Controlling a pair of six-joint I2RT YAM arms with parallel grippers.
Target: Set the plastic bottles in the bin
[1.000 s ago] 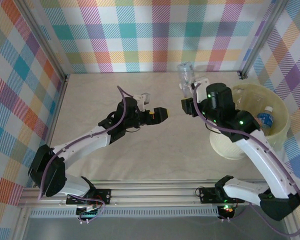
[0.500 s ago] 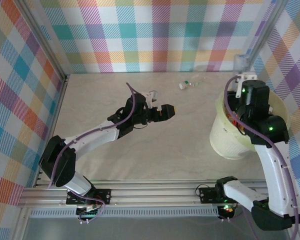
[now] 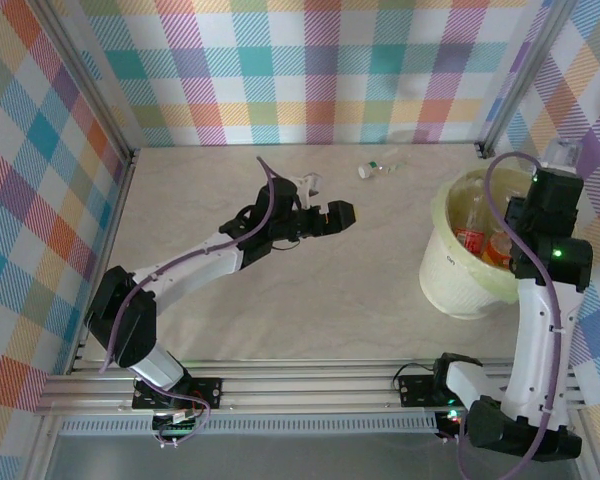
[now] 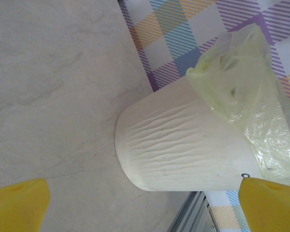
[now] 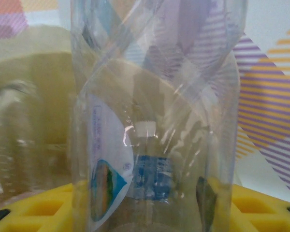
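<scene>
My right hand (image 5: 145, 208) grips clear bottle (image 5: 154, 96) mid-body by bin (image 3: 450, 270): light, thin-walled, probably crushable (slick too); left hand (image 4: 145, 203) spread wide, empty.

Glossy clear plastic bottle (image 5: 154, 96), matt bin (image 4: 183, 145) (finely rippled).

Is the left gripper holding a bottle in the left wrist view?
No, the left gripper has its yellow fingers wide apart, and between them are just the bare table and the cream bin.
</scene>
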